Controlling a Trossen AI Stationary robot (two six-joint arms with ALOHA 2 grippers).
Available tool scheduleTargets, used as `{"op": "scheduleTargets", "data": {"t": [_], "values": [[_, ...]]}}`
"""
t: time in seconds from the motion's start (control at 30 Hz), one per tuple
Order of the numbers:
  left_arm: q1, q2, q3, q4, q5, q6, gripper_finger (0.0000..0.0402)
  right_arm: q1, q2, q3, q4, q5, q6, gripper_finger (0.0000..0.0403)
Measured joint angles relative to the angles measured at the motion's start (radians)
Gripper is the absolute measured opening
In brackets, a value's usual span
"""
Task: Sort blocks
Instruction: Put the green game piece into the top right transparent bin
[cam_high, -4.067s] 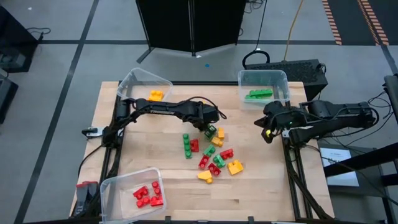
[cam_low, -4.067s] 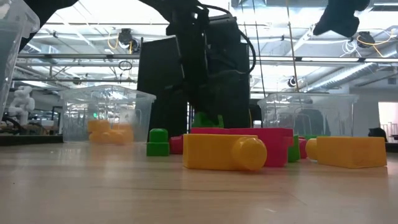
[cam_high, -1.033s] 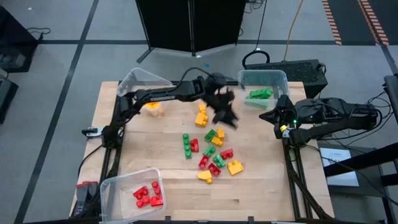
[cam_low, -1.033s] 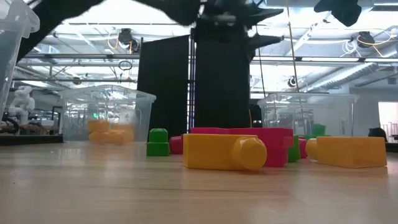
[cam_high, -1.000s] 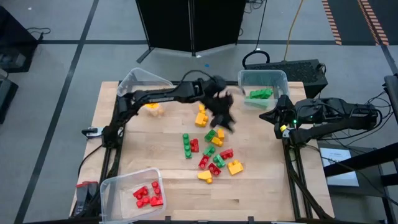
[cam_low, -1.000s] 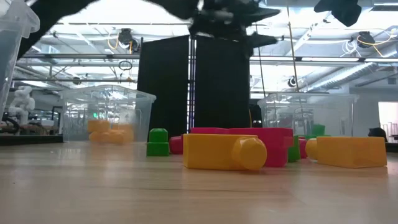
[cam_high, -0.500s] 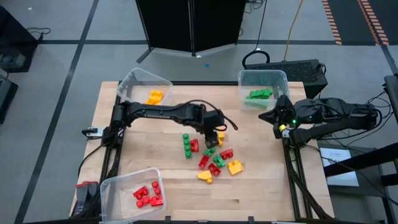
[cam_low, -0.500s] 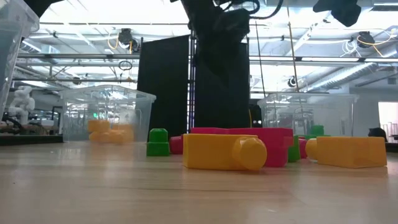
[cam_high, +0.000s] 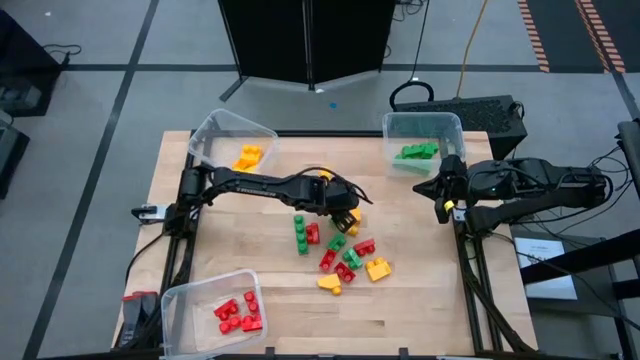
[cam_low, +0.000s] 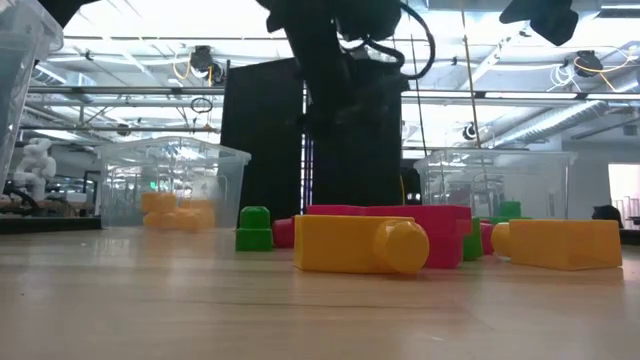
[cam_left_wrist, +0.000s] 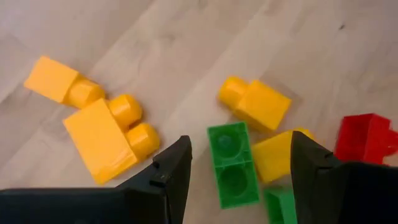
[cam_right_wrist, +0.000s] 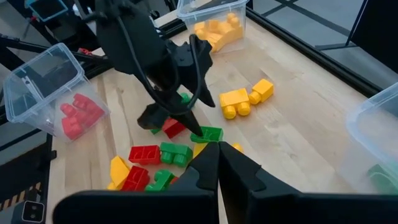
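Lowered from above the table since a second ago, the left gripper (cam_left_wrist: 239, 177), fingers parted and empty, straddles a green block (cam_left_wrist: 232, 163) in the loose blocks (cam_high: 340, 248) at table centre, while the right gripper (cam_high: 440, 190), clenched shut, waits beside the green bin (cam_high: 424, 126).

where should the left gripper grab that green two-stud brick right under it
Grip the green brick across its two long side walls, coming straight down from above. It lies flat, hollow underside up, between the left gripper's open fingers. A yellow brick crowds one side, so that finger has little room.
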Motion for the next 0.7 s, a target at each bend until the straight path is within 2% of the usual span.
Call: {"op": "scheduleTargets", "data": {"t": [0.3, 0.6, 0.7], "values": [[-0.001, 0.068, -0.025, 0.07, -0.006, 0.0, 0.0164, 0.0, 0.008, 0.0, 0.001, 0.0, 0.019, 0.0006], [0.001, 0.14, -0.029, 0.044, 0.019, -0.029, 0.0164, 0.0, 0.013, 0.0, 0.0, -0.003, 0.026, 0.0006], [-0.001, 0.129, -0.024, 0.042, 0.025, -0.026, 0.0159, 0.0, 0.013, 0.0, 0.0, -0.003, 0.026, 0.0006]]}}
